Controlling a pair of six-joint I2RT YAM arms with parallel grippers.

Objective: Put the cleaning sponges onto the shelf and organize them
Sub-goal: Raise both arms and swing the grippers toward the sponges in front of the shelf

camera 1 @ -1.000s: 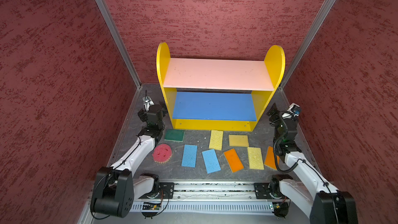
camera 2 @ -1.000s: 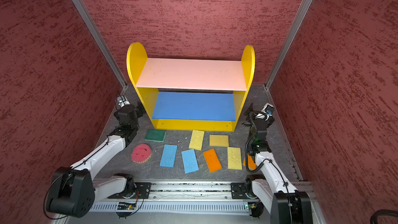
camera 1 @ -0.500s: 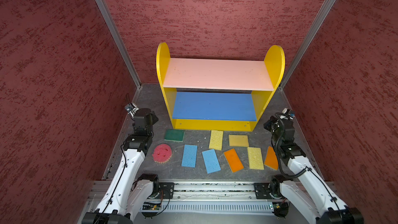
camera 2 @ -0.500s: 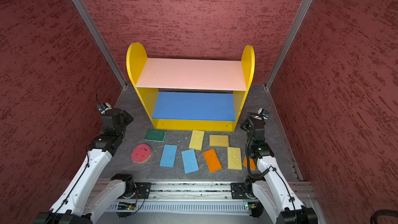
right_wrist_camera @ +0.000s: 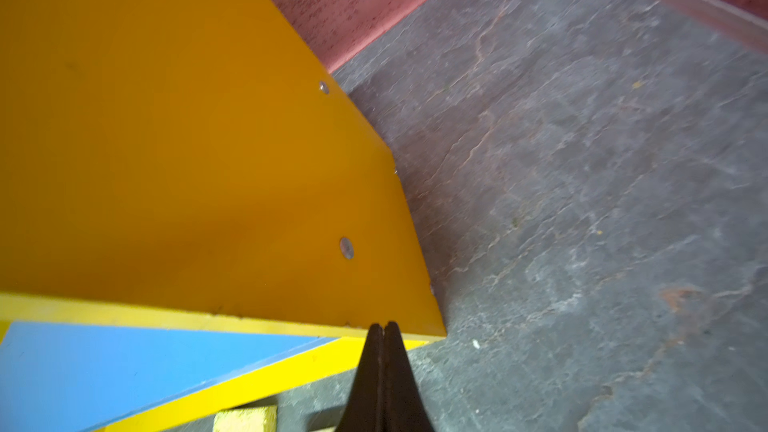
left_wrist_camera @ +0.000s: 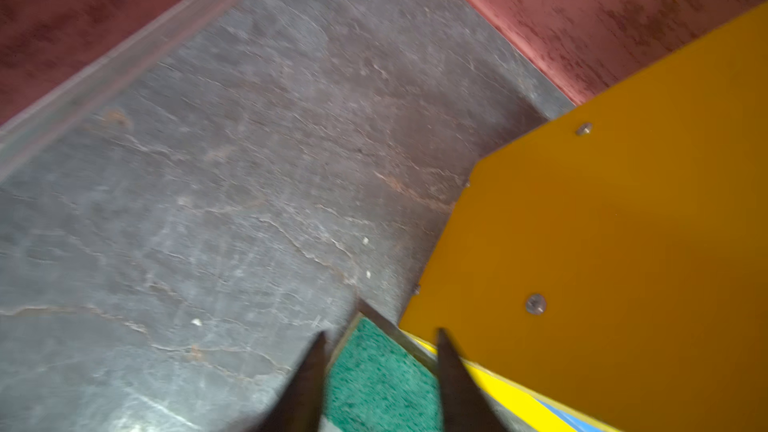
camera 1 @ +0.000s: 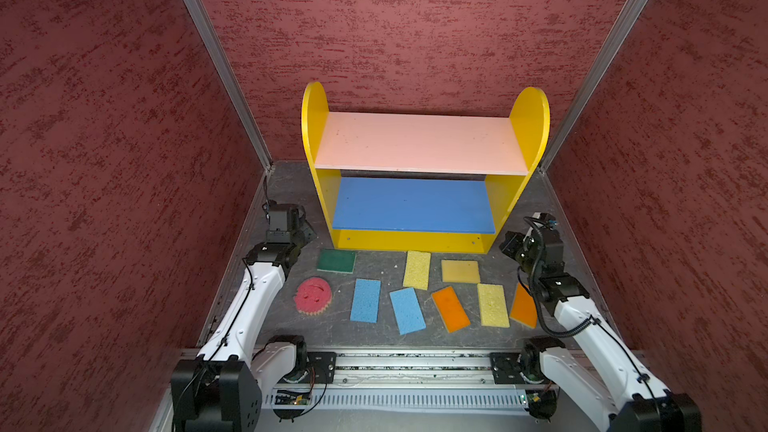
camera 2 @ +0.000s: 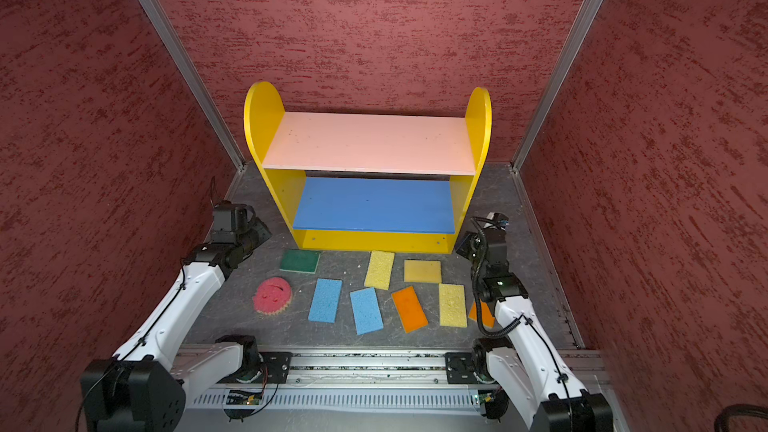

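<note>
The shelf (camera 1: 315,118) stands at the back with bare pink and blue boards. Several cleaning sponges lie flat on the floor before it: green (camera 1: 336,260), round pink-red (camera 1: 312,294), two blue (camera 1: 365,300), three yellow (camera 1: 417,269) and two orange (camera 1: 450,308). My left gripper (camera 1: 308,233) hovers by the shelf's left foot, above the green sponge's (left_wrist_camera: 374,380) corner. Its jaws stand a little apart with nothing held (left_wrist_camera: 380,332). My right gripper (camera 1: 505,243) is by the shelf's right foot, shut and empty (right_wrist_camera: 384,324).
Red textured walls close in on both sides and behind. Narrow strips of grey floor (camera 1: 286,184) run between the shelf and the walls. A metal rail (camera 1: 415,363) with the arm bases crosses the front. The right forearm partly covers the rightmost orange sponge (camera 1: 523,307).
Both grippers have closed from wide open, the right one fully and the left one to a narrow gap. Both arms shifted pose while staying beside the shelf's feet. No sponge moved.
</note>
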